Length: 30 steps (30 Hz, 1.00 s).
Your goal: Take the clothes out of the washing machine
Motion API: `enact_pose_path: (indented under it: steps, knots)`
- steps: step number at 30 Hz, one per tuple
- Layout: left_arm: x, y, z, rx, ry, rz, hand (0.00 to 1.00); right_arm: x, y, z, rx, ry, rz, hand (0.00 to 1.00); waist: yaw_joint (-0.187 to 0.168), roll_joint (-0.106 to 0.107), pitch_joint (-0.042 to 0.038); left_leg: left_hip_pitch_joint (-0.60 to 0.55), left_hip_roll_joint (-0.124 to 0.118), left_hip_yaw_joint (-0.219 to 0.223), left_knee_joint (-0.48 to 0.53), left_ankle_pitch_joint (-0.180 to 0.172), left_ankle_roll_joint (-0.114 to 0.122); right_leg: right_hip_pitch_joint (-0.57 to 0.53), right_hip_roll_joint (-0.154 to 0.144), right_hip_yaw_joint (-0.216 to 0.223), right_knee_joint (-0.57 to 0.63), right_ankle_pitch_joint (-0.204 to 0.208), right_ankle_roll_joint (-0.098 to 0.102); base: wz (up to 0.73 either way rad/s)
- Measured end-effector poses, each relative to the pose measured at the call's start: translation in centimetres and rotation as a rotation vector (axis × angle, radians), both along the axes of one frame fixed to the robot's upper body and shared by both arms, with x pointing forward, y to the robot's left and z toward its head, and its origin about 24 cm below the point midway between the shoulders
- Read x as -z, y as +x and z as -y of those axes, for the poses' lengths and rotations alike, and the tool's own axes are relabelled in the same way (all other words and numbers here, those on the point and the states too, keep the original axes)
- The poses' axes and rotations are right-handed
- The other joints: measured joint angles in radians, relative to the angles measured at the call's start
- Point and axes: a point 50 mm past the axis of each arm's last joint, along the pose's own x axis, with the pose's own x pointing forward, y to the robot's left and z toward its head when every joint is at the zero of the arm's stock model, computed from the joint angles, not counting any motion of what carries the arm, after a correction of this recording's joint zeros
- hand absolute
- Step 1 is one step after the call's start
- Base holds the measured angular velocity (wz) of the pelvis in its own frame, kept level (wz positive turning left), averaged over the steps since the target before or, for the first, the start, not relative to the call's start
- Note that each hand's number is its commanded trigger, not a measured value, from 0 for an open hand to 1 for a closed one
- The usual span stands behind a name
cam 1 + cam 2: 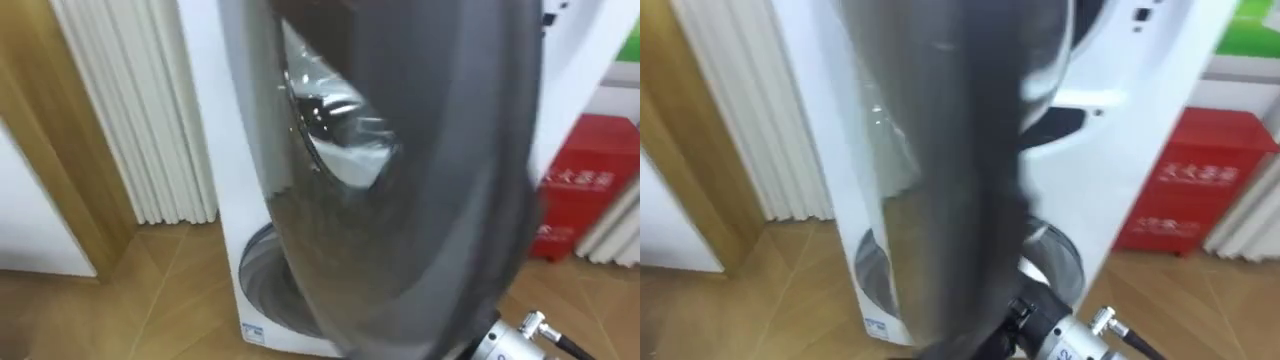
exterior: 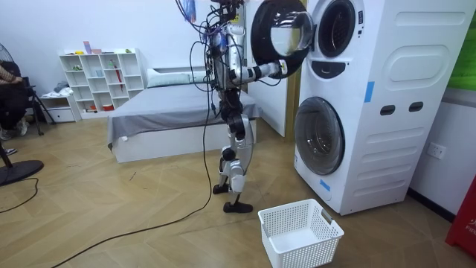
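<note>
The right hand (image 2: 283, 68) is up at the lower rim of the open round door (image 2: 277, 33) of the upper washing machine (image 2: 338, 45). Its fingers are hidden against the door, so I cannot tell its grip. No clothes can be seen; presumably they lie in the drum (image 2: 336, 28), beyond the hand past the door. A basket (image 2: 301, 232) sits on the floor well below it.

White washing machine (image 2: 372, 97): two front-load units stacked, upright on wood floor at room view's right. Upper door (image 2: 279, 37) swung wide open toward room view's left; round, dark rim, clear bulged glass centre (image 1: 335, 120). Upper drum opening (image 2: 336, 28) exposed, interior dark. Lower door (image 2: 320, 135) closed, flush with front.
</note>
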Motion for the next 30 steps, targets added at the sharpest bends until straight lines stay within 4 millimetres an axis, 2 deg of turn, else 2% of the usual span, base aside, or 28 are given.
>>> enact_pose_path:
  steps: [4, 7, 9, 13, 18, 24, 30]
  knots:
    - [0.0, 0.2, 0.0, 0.002, 0.000, 0.004, 0.00, -0.7, 0.6, -1.9, -0.079, -0.006, 0.011, 0.00, 0.030, -0.011, 0.0018, -0.008, -0.003, -0.029, 0.000, 0.001, -0.001, 0.008, -0.004, -0.029, -0.005, -0.006, 0.001, 0.29]
    - [-0.1, 0.7, -0.1, 0.004, 0.002, 0.016, 0.00, -1.5, 1.0, -3.6, -0.162, -0.017, 0.039, 0.00, 0.072, -0.017, 0.0040, -0.019, -0.005, -0.041, 0.000, 0.001, -0.001, 0.009, -0.004, -0.038, -0.018, -0.006, 0.003, 0.19]
    - [-0.1, 0.5, -0.1, 0.002, 0.001, 0.006, 0.00, -2.5, 1.0, -5.4, -0.264, -0.012, 0.084, 0.00, 0.081, -0.015, 0.0052, -0.018, -0.007, -0.058, -0.002, 0.001, -0.001, 0.018, -0.006, -0.050, -0.019, -0.008, 0.007, 0.22]
    - [0.0, 0.5, 0.0, -0.002, 0.001, -0.005, 0.00, -3.6, 0.7, -7.6, -0.372, 0.021, 0.126, 0.00, 0.079, -0.012, 0.0064, -0.016, -0.008, -0.071, -0.003, 0.001, -0.001, 0.036, -0.007, -0.055, -0.020, -0.012, 0.013, 0.32]
    - [0.0, 0.4, 0.1, -0.004, 0.000, -0.012, 0.00, -3.7, 0.5, -7.9, -0.400, 0.026, 0.124, 0.00, 0.081, -0.007, 0.0096, -0.015, -0.020, -0.085, 0.000, 0.002, 0.000, 0.055, -0.020, -0.056, -0.019, -0.021, 0.027, 0.24]
    - [0.1, 0.4, 0.2, -0.004, -0.001, -0.016, 0.00, -3.7, 0.5, -7.9, -0.401, 0.032, 0.123, 0.00, 0.081, -0.005, 0.0093, -0.017, -0.035, -0.085, 0.001, 0.007, 0.009, 0.057, -0.034, -0.051, -0.018, -0.033, 0.031, 0.05]
    - [0.0, 0.7, 0.2, -0.001, -0.001, -0.001, 0.00, -3.9, 0.5, -7.9, -0.399, 0.043, 0.140, 0.00, 0.081, -0.004, 0.0085, -0.019, -0.037, -0.084, 0.000, 0.008, 0.010, 0.056, -0.036, -0.051, -0.018, -0.033, 0.033, 0.01]
